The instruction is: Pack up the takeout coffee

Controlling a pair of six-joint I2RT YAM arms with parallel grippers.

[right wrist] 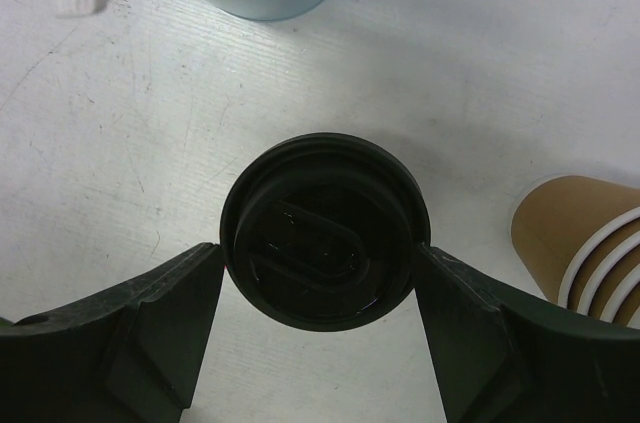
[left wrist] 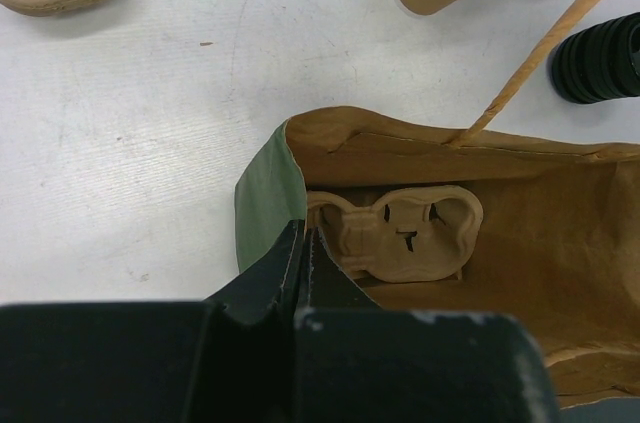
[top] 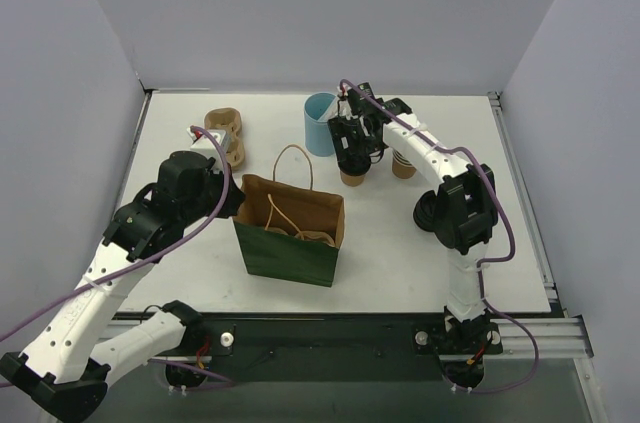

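Right wrist view shows the right gripper (right wrist: pixel 320 288) apart around the takeout coffee (right wrist: pixel 322 228), so it should close evenly below the lid, while the left gripper (left wrist: pixel 303 243) pinches the green bag (left wrist: pixel 268 193) rim.

Bag mouth: green bag (top: pixel 290 233) open upward; cup carrier (left wrist: pixel 400 234) on its floor.
Far edge: blue cup (top: pixel 320 123) and cup stack (top: pixel 403 165) flank the takeout coffee (right wrist: pixel 324 231).

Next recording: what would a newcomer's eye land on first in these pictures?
Probably the green bag standing open at mid-table, a moulded cup carrier lying in its bottom and the left gripper pinching its rim. Behind it, the right gripper straddles the takeout coffee, its fingers at either side of the black lid. A light-blue cup and a stack of paper cups stand nearby.
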